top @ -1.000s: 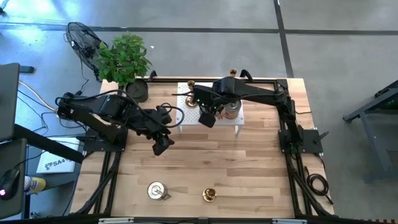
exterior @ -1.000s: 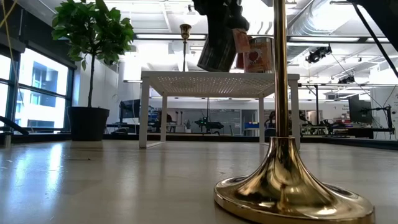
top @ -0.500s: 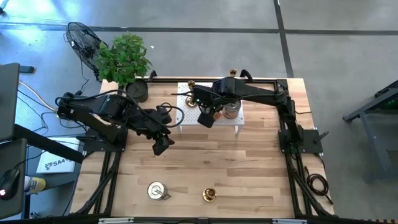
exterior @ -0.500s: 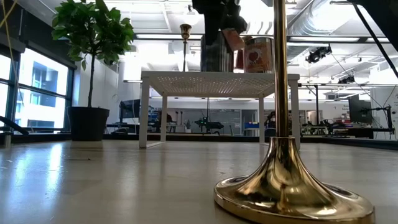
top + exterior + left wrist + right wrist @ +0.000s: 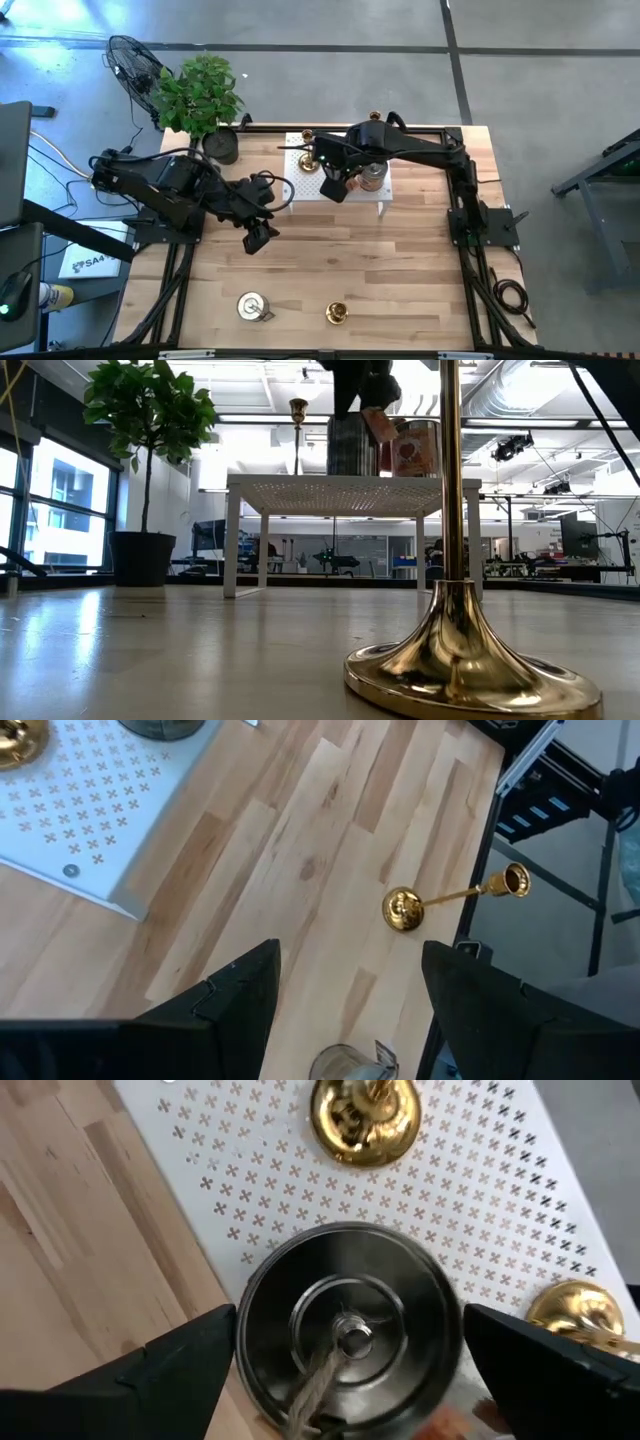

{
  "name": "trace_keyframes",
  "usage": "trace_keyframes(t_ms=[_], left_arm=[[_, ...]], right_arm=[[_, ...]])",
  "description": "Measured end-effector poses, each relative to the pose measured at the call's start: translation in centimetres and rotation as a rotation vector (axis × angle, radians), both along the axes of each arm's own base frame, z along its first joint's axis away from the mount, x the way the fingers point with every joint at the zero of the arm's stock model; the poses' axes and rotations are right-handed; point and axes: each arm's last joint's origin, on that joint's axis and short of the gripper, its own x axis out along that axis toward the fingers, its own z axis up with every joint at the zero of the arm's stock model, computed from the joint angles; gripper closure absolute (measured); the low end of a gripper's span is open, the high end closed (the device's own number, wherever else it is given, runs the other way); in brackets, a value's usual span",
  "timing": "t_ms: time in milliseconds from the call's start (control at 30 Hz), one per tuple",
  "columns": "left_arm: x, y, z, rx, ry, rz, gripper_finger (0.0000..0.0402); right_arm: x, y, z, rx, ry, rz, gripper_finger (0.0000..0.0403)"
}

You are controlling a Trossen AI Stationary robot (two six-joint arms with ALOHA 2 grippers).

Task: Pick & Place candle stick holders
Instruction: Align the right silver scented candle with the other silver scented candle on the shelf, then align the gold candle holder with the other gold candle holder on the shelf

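Note:
A small white perforated table [image 5: 300, 165] stands at the far middle of the wooden table. On it are two silver-grey cylinders [image 5: 345, 1330] [image 5: 372, 178] and two gold sticks [image 5: 307, 135] [image 5: 375, 117]. My right gripper [image 5: 333, 187] hangs open just above the left cylinder [image 5: 350, 445], a finger on either side and clear of it. Near the front edge stand a third cylinder [image 5: 252, 306] and a gold stick [image 5: 337, 314]. My left gripper [image 5: 258, 238] hovers open over the wood, left of centre, holding nothing.
A black plant pot [image 5: 222, 146] with a leafy plant stands at the far left corner, beside the white table. In the low view the near gold stick [image 5: 455, 650] fills the foreground. Bare wood [image 5: 380, 260] lies between the white table and the front pieces.
The silver cylinder under my right gripper has gone from tilted to upright and now stands on the white table. My right gripper has risen a little and stands above it.

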Motion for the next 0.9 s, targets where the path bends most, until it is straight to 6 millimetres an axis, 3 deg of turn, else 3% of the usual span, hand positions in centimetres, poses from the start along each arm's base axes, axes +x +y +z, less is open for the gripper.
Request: trace_keyframes(t_ms=[233, 500, 733, 900], left_arm=[[0.0, 0.0, 0.0, 0.002, -0.001, 0.002, 0.016], [0.0, 0.0, 0.0, -0.012, 0.0, -0.004, 0.016], [0.4, -0.1, 0.3, -0.035, -0.046, -0.013, 0.016], [0.4, 0.1, 0.3, 0.039, -0.06, 0.054, 0.016]], right_arm=[[-1.0, 0.3, 1.3, 0.005, -0.023, 0.0, 0.0022], [-3.1, 1.6, 4.4, -0.051, -0.127, 0.015, 0.0023], [-5.9, 4.2, 8.0, -0.021, -0.301, 0.01, 0.0023], [-7.5, 6.8, 9.6, -0.023, -0.385, 0.033, 0.0023]])
